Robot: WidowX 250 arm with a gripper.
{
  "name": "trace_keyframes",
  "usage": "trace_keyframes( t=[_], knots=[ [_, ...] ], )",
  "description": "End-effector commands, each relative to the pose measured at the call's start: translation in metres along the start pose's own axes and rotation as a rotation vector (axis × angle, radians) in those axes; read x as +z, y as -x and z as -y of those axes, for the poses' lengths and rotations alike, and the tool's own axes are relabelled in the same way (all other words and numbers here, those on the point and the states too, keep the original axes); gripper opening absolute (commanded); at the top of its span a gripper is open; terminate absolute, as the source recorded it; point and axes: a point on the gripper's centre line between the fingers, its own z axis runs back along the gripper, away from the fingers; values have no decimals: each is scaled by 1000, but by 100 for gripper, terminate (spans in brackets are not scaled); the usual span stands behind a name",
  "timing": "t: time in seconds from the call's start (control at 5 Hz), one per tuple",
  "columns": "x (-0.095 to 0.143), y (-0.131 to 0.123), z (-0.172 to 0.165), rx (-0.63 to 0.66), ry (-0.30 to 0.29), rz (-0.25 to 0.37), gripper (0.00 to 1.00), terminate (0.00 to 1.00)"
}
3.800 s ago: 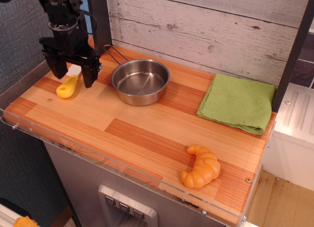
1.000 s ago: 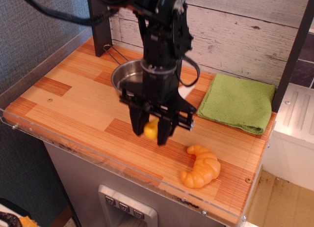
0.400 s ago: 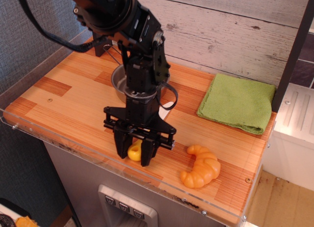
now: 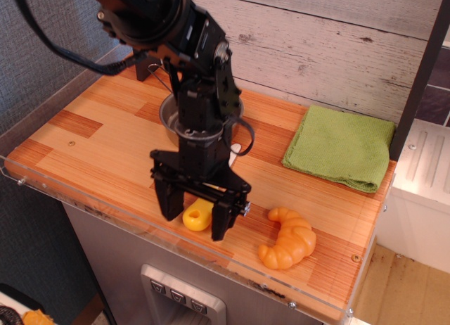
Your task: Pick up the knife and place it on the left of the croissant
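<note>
The knife (image 4: 200, 216) lies low on the wooden counter (image 4: 91, 142) near its front edge; I see its rounded yellow handle with the hole, and its blade is mostly hidden behind the gripper. My gripper (image 4: 193, 214) points down over it, its two black fingers spread on either side of the handle with gaps showing, so it is open. The orange-yellow croissant (image 4: 288, 238) lies to the right of the knife, a short gap from the right finger.
A steel pan (image 4: 167, 119) stands behind the arm, mostly hidden by it. A folded green cloth (image 4: 342, 146) lies at the back right. A clear plastic lip (image 4: 105, 209) runs along the counter's front edge. A wooden plank wall (image 4: 316, 36) is behind.
The arm carried the knife from the back left, past the pan, to the front beside the croissant. Since 0.4 s ago the fingers have spread apart and the handle sits free between them.
</note>
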Motion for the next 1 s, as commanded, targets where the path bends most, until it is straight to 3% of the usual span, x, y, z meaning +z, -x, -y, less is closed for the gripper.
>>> trace_keyframes(
  t=[0.0, 0.2, 0.8],
  knots=[
    [84, 10, -15, 43, -81, 284, 100, 0],
    [98, 0, -32, 122, -91, 294, 100, 0],
    [90, -11, -37, 106, -49, 230, 100, 0]
  ],
)
